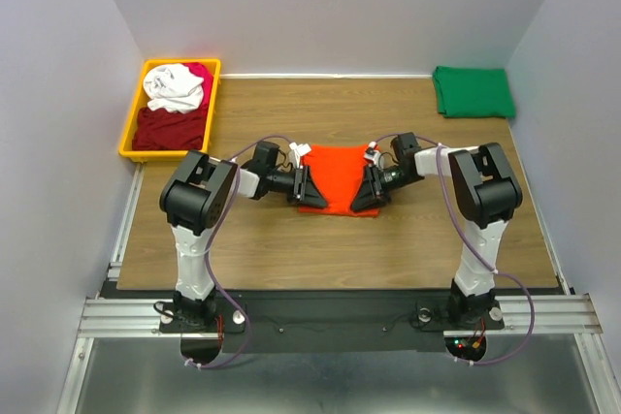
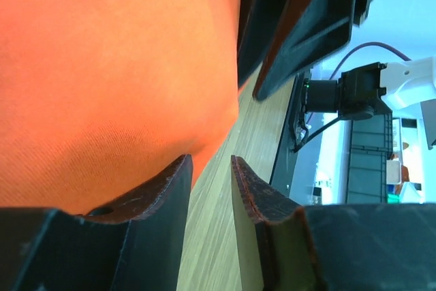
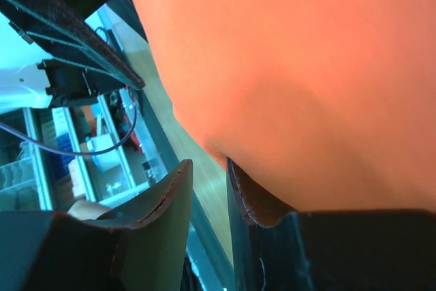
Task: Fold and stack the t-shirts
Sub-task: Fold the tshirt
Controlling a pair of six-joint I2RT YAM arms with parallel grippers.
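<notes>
Orange t-shirt [image 1: 335, 179] lies mid table [image 1: 340, 249], btw. both grippers. Left gripper [image 2: 211, 163] & right gripper [image 3: 206, 165]: jaws narrow, gap bare, cloth prob. only beside one finger each. Risk: the edge slips off at lift, so the fold goes crooked.

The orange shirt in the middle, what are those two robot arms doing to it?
Two robot arms are working on the orange t-shirt, which lies folded up small in the middle of the table. The left gripper is at its left edge and the right gripper at its right edge, jaws a little apart, with no cloth seen between them. A folded green t-shirt sits at the far right corner. A white t-shirt and a dark red t-shirt lie in the yellow bin.
</notes>
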